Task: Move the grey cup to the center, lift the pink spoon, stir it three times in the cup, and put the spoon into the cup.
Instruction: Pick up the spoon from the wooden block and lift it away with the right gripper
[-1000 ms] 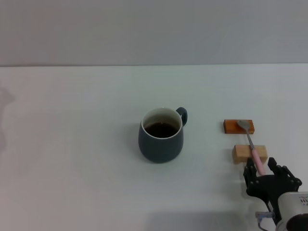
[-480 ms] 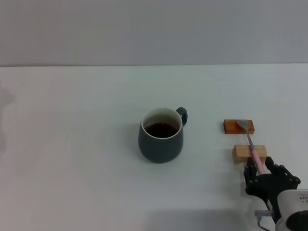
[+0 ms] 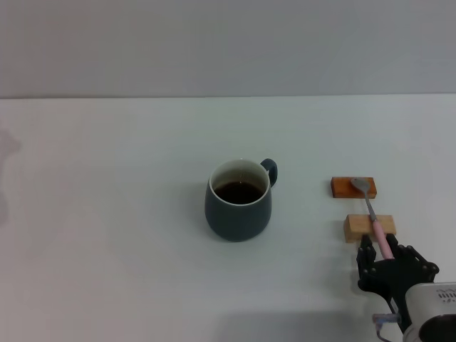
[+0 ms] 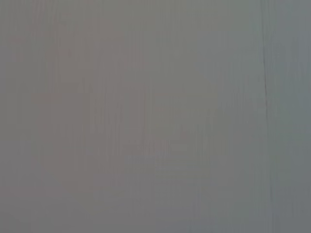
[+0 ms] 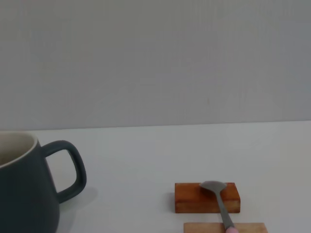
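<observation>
Change: Since a second ago, our right gripper (image 3: 385, 258) has slid closer around the pink spoon (image 3: 375, 223).
Gripper: open, not squeezing yet.
Spoon: resting on two blocks.
Grey cup (image 3: 239, 199): middle of counter (image 3: 107, 214).
Meaning: we can grab soon.

Illumination is even, diffuse and bright in the head view; the white table (image 3: 107, 235) shows no glare or hot spots. The grey cup (image 3: 239, 199) casts only a faint, soft shadow at its base, toward the lower left of the frame. A dim grey smudge of shadow lies at the far left edge, mid-height. Focus is adequate across the frame, and the table's far edge runs straight, without visible distortion. The left wrist view is a uniform, featureless grey with faint vertical streaking. In the right wrist view the reddish-brown block (image 5: 207, 197) is sharp; the cup at lower left is slightly soft.
</observation>
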